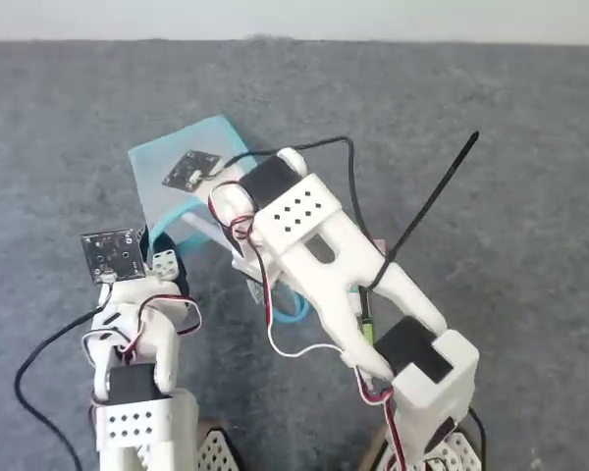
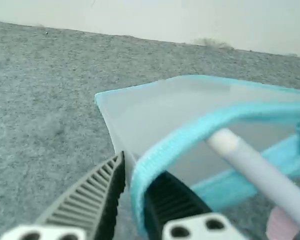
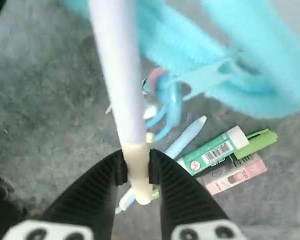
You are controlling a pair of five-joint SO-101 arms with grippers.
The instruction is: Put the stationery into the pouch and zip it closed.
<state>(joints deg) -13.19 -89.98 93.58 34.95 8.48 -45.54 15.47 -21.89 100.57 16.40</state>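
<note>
My left fingers (image 2: 115,175) clenched on pouch rim (image 2: 190,132), propping mouth open. My right fingers (image 3: 159,172) grasping pen (image 3: 117,75), far end at mouth. Risk: pen snags zipper tape and yanks rim free. Other stationery (image 3: 215,150) on bench (image 3: 40,100) beyond right fingers.

White perforated arms (image 1: 319,250), black servos (image 1: 409,345), red cables (image 1: 266,306), ribbed black pincer (image 3: 136,156)
</note>
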